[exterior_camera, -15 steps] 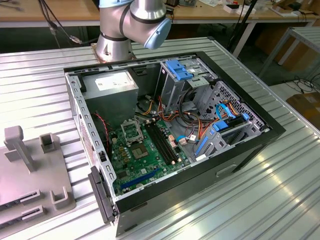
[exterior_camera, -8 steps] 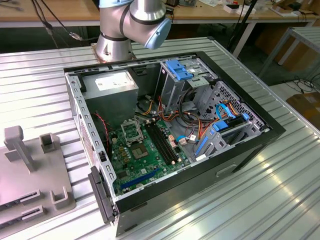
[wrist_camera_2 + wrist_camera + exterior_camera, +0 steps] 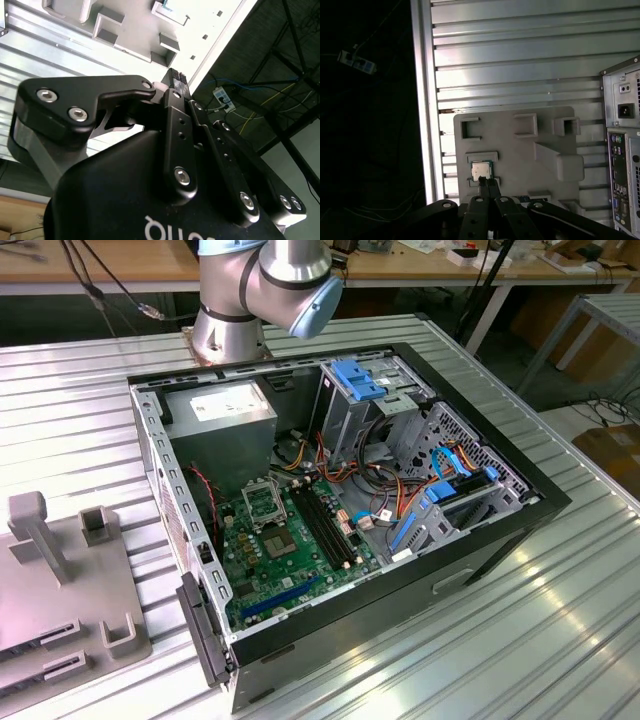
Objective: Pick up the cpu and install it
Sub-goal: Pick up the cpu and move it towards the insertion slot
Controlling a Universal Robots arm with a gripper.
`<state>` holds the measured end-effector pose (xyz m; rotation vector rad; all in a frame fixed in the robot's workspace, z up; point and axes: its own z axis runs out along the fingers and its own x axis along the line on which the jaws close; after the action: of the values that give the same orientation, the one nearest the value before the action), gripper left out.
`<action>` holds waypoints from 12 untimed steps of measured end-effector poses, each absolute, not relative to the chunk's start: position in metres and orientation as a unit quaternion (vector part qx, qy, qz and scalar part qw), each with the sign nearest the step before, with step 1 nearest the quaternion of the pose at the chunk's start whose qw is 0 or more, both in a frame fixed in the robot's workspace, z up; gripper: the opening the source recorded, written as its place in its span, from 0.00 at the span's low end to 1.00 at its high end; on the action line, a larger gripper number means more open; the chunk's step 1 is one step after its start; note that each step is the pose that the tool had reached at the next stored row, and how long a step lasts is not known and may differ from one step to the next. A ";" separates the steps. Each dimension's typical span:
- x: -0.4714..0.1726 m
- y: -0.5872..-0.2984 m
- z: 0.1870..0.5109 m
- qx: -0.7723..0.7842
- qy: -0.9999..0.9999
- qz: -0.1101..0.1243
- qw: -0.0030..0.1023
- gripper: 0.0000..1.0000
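One cpu (image 3: 480, 170) on grey fixture (image 3: 520, 155) near table (image 3: 520, 60) edge; tool (image 3: 487, 182) pressed together, seemingly hovering beside it.

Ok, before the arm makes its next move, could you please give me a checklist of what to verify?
1. Small square silver-grey cpu sits in the grey plastic fixture tray: ok.
2. End effector near the cpu, first wrist view: ok.
3. End effector open for grasping: not ok, shut and empty.
4. Height above the cpu: cannot tell.
5. Black computer case open on top: ok.
6. Silver socket frame on the green motherboard free: ok.
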<state>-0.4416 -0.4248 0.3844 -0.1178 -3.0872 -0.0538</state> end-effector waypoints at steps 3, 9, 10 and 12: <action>-0.442 -0.425 0.384 -0.038 -0.999 -0.017 0.026 0.10; -0.442 -0.425 0.384 -0.038 -0.999 -0.017 0.026 0.35; -0.442 -0.425 0.384 -0.038 -0.999 -0.017 0.026 0.42; -0.442 -0.425 0.384 -0.038 -0.999 -0.017 0.026 0.53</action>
<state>-0.4419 -0.4248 0.3844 -0.1178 -3.0872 -0.0537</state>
